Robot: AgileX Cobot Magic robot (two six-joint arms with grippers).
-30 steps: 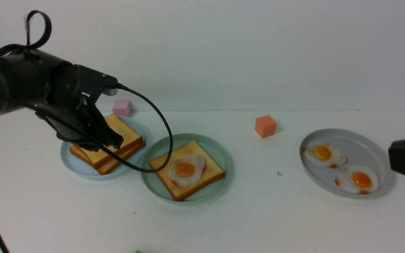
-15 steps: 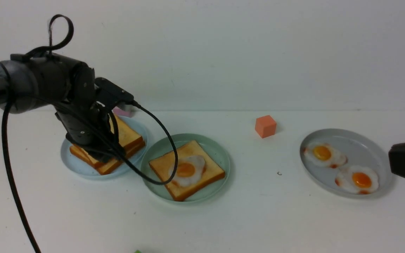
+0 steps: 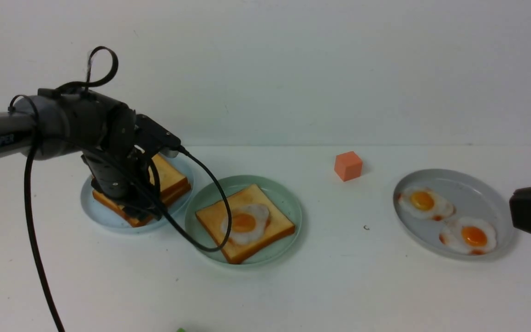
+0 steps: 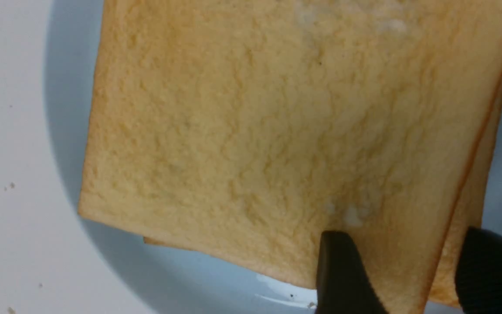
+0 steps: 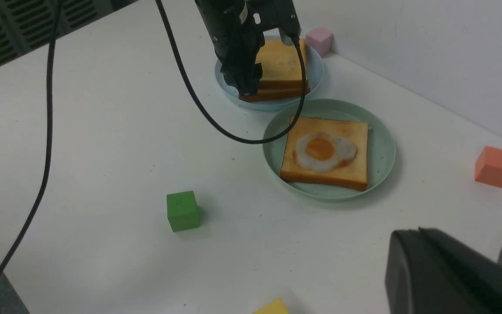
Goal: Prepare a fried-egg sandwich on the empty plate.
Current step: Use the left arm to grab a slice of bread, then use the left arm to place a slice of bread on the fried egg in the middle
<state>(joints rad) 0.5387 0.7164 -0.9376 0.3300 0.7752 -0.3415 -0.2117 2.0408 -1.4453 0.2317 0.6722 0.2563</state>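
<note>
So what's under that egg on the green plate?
A single toast slice, lying flat on the mint-green plate. The fried egg hides the toast's middle, and the toast covers the plate's centre.

Black left arm (image 3: 62, 124), ribbed left pincer (image 4: 403, 244), looping cable (image 3: 230, 219), white PIPER lettering (image 3: 2, 139).

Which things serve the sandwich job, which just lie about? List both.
Job: mint-green plate, toast with fried egg on it, toast stack on the pale blue plate, left fingers at that stack.
Lying about: orange cube, pink cube, green cube, yellow block, grey plate with two eggs.
</note>
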